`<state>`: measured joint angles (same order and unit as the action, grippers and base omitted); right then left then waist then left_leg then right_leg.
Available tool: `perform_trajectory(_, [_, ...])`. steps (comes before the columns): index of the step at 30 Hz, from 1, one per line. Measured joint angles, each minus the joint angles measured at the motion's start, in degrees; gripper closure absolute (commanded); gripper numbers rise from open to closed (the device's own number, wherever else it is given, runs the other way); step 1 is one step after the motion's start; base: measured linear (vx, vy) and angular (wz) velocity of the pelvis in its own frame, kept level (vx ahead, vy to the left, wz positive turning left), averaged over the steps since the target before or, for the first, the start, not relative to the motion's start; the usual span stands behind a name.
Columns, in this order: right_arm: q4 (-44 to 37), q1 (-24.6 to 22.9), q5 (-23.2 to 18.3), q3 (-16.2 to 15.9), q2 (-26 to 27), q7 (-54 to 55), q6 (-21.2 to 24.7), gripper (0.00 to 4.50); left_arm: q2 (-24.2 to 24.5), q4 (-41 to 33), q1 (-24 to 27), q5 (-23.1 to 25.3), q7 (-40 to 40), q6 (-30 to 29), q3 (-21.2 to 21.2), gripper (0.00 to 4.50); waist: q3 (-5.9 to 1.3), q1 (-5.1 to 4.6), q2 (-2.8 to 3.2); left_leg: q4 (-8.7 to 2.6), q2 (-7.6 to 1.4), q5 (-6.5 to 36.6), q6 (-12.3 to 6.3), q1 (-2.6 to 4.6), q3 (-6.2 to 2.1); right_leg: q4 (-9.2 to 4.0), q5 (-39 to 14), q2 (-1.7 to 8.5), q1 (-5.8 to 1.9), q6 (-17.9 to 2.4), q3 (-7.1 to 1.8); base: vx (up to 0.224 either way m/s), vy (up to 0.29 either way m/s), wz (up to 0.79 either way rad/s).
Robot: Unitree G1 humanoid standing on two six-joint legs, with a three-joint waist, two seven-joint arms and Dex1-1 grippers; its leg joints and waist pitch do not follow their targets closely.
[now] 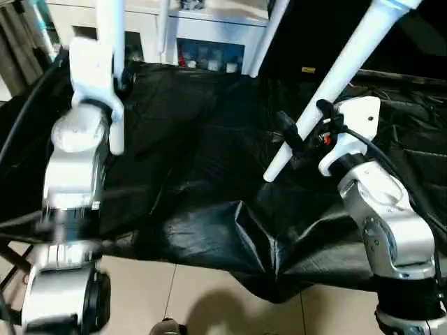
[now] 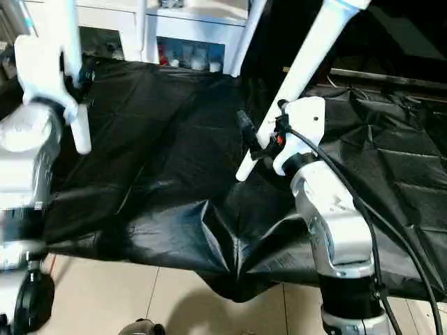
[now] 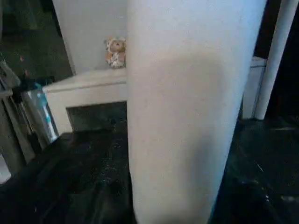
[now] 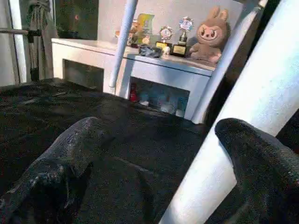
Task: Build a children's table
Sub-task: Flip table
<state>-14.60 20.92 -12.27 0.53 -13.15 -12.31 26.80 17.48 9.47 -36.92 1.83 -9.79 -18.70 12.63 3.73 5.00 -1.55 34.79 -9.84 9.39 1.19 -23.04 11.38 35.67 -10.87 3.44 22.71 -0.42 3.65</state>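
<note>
The children's table shows here as white tube legs coming down from above the picture; its tabletop is out of view. The left leg [image 1: 116, 132] runs through my left gripper [image 1: 112, 80], which is shut on it, and ends just above the black cloth. The right leg [image 1: 349, 63] slants down to the cloth, its tip near the middle. My right gripper [image 1: 306, 120] stands open around this leg, one black finger [image 4: 252, 154] against it and the other finger [image 4: 70, 149] well apart. Two rear legs [image 4: 124, 42] [image 4: 224, 60] stand further back.
The black-draped work table [image 1: 209, 181] lies below, its cloth bunched at the front edge [image 1: 269, 272] over the tiled floor [image 1: 209, 300]. Behind it stands a white cabinet [image 4: 154, 70] with trophies and a plush toy [image 4: 210, 32].
</note>
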Motion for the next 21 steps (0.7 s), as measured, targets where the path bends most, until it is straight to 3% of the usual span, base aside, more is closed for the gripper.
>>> perform_trajectory(7, [-0.92, -1.43, 0.67, -0.91, -0.59, -0.26, 2.59, 0.0, -2.26, -3.26, 6.33, -2.3, 0.13, -1.53, 1.13, 2.82, -0.03, -0.36, -0.24, -0.01, -0.01, 0.0, -0.01, 0.01, 0.03, -0.39, 0.09, -0.03, -0.14, 0.08, -0.01, 0.0, 0.0, 0.0])
perform_trajectory(12, [-0.93, -3.05, 0.61, -0.98, -1.08, -0.51, 6.05, 0.0, -1.69, -3.25, 7.61, -3.69, -0.09, -1.44, 1.69, 2.82, -0.06, -0.37, -1.06, -0.07, -0.03, 0.0, 0.0, -0.01, 0.03, -0.49, 0.05, -0.05, -0.11, 0.22, -0.02, 0.0, 0.0, 0.0])
perform_trajectory(16, [-2.15, -3.04, 0.12, -1.17, -1.16, -0.81, 8.61, 0.0, -1.16, -3.25, 8.08, -4.52, -0.96, -0.64, 1.72, 2.82, -0.17, -0.91, -1.55, -0.18, -0.02, 0.01, -0.02, -0.01, 0.09, -0.58, 0.11, -0.05, -0.12, 0.12, -0.04, 0.0, 0.0, 0.0])
perform_trajectory(18, [-2.8, -3.03, -0.22, -1.17, -1.41, -0.99, 9.13, 0.0, -0.86, -3.25, 8.44, -4.75, -1.3, -0.14, 2.12, 2.26, -0.24, -1.28, -1.75, -0.23, -0.02, 0.01, -0.02, -0.01, 0.09, -0.57, 0.1, -0.05, -0.11, 0.14, -0.04, 0.0, 0.0, 0.0])
perform_trajectory(21, [-2.94, -3.03, -0.56, -1.18, -1.66, -1.54, 9.84, 0.0, -0.09, -3.96, 10.43, -5.17, -2.37, 0.23, 2.2, 2.06, -0.27, -1.89, -1.79, -0.24, -0.02, 0.01, -0.02, 0.0, 0.13, -0.58, 0.1, -0.05, -0.09, 0.13, -0.07, 0.0, 0.0, 0.0])
